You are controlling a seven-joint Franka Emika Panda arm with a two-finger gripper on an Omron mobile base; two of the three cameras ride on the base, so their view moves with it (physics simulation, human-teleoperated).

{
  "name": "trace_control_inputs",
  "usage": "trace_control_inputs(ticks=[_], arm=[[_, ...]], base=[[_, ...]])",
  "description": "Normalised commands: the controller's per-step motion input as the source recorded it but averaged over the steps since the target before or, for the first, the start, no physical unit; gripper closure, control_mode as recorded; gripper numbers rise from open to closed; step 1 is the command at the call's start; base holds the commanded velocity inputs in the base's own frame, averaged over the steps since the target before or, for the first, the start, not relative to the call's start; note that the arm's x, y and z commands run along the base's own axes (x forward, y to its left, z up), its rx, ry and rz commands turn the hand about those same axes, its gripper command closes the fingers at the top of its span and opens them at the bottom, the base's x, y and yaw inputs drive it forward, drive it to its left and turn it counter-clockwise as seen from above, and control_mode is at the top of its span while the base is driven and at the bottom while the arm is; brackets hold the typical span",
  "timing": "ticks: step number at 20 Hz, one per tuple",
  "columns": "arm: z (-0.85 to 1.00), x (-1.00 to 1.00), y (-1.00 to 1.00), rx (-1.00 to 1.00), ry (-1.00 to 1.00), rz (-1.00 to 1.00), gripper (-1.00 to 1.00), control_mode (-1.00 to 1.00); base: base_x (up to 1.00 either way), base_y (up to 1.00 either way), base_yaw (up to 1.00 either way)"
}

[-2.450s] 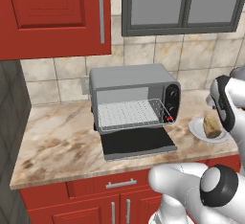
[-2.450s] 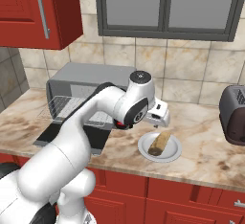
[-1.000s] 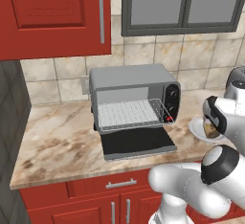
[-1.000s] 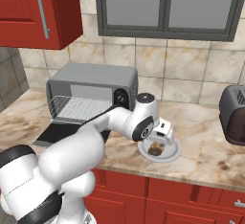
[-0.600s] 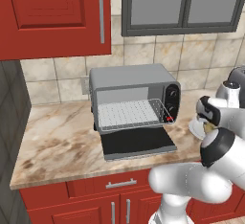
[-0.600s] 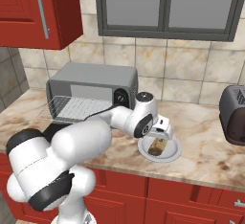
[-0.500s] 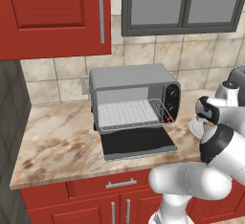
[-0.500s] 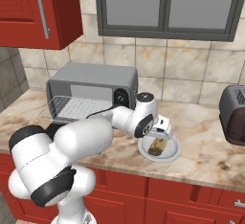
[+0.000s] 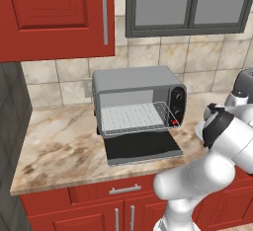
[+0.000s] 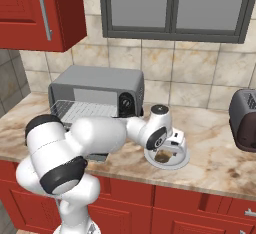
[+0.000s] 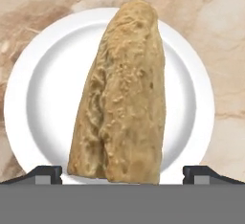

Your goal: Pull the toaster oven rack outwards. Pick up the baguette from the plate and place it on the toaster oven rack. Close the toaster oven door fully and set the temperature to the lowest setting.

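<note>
My claw hangs right over the plate, its two dark tips spread wide to either side of the near end of the baguette, pinching nothing. The loaf lies along the middle of the round white dish, its thick end toward me and its narrower end pointing away, golden-brown with a rough, speckled crust and a crease down one side. The plate sits on the marbled beige counter. From the right base view my hand is bent low over that same plate, which lies just to the right of the toaster oven; a bit of brown bread peeks out under my wrist. In the left base view the toaster oven stands against the tiled wall with its door dropped flat onto the counter, black glass up, and the rack drawn forward so its silver mesh sticks out past the opening. Two round black knobs and a small red button sit on the control strip at the oven's right. A dark rounded toaster stands well off to the right. I can read no brand, label or lettering on any of these things.
</note>
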Motion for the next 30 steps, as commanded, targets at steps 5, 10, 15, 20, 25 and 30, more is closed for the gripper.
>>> trace_control_inputs(ticks=[5, 10, 15, 20, 25, 30], arm=[[-0.07, 0.07, 0.00, 0.02, 0.00, 0.05, -1.00, -1.00], [-0.08, 0.03, 0.00, 0.01, 0.00, 0.04, -1.00, -1.00], [-0.21, 0.16, 0.00, 0.00, 0.00, 0.01, -1.00, -1.00], [-0.25, 0.26, 0.00, 0.00, 0.00, 0.00, -1.00, -1.00], [-0.20, 0.01, 0.00, 0.01, 0.00, 0.00, 1.00, -1.00], [-0.02, -0.01, 0.00, -0.02, 0.02, 0.02, 1.00, -1.00]], base=[[0.00, 0.00, 0.00], [0.00, 0.00, 0.00], [0.00, 0.00, 0.00], [0.00, 0.00, 0.00], [0.00, 0.00, 0.00], [0.00, 0.00, 0.00]])
